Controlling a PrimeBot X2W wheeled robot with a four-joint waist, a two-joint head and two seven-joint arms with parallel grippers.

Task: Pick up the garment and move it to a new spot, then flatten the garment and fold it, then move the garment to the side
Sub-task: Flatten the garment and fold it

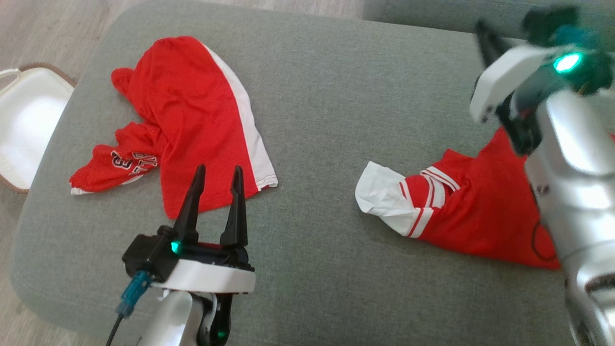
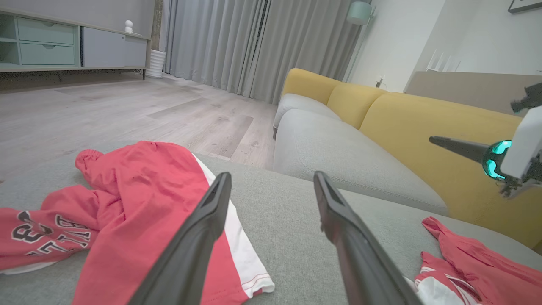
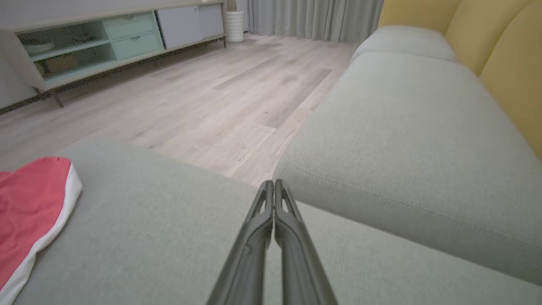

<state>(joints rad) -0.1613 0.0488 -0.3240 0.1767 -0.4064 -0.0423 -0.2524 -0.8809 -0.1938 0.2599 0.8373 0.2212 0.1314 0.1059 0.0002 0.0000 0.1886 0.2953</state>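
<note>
Left gripper is hovering, fingers wide apart and empty; right gripper is pressing its fingers together on nothing. Two red garments are lying on the ottoman: left garment and right garment.

Red shorts with white side stripe, red jersey with white striped sleeve, grey-green cushion

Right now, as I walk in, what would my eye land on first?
Bright red against the grey cushion: crumpled shorts at the left, a white-striped jersey at the right. The left hand hangs open just short of the shorts, while the right hand, shut and empty, sits high at the far right.
</note>
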